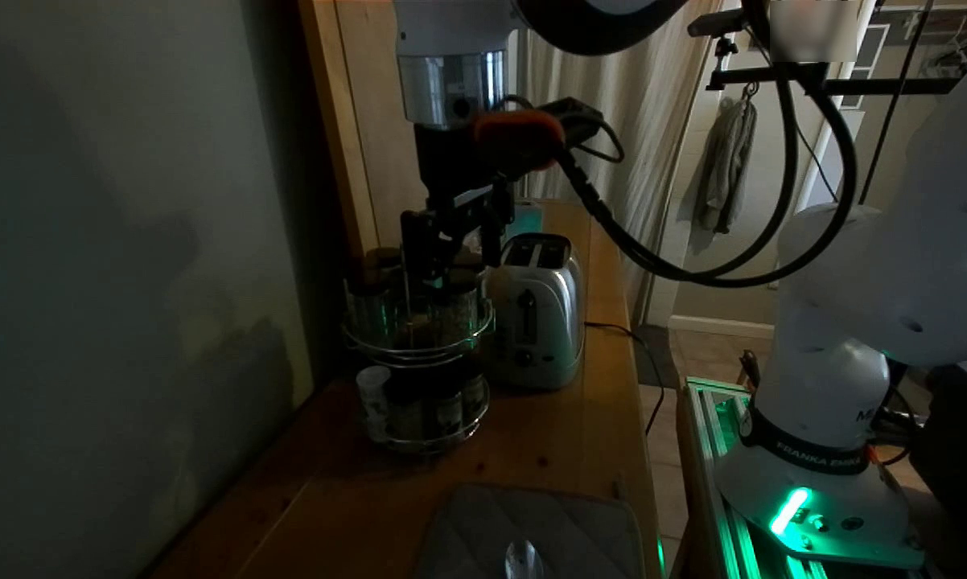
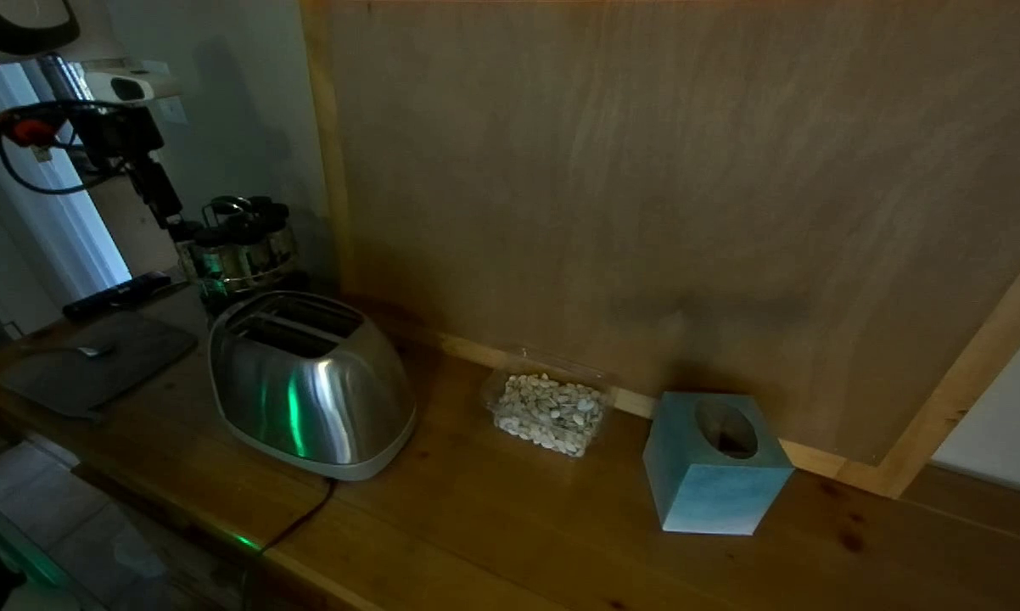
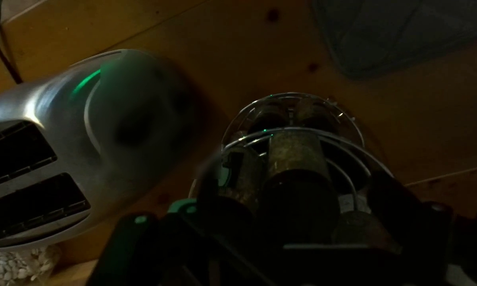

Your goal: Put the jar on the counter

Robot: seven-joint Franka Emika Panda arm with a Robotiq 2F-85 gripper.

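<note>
Several clear jars with dark lids stand in a two-tier wire rack on the brown wooden counter [image 1: 355, 498]. In an exterior view a jar [image 1: 455, 314] stands in the upper tier, below my gripper [image 1: 459, 261]. In the wrist view my gripper [image 3: 298, 186] is open, its fingers apart at the rack's left and right. A dark-lidded jar [image 3: 298, 153] with yellowish contents lies between them, with another jar [image 3: 248, 169] by the left finger. Jars [image 2: 217, 259] also show in an exterior view, just below my fingertips [image 2: 172, 222]. Darkness hides whether the fingers touch any lid.
A silver toaster [image 1: 536, 322] stands close beside the rack, its cord over the counter edge. A wall is on the rack's other side. A grey pad [image 1: 532, 523] with a spoon lies nearby. A box of white pebbles [image 2: 548, 412] and a blue tissue box [image 2: 714, 475] stand beyond the toaster.
</note>
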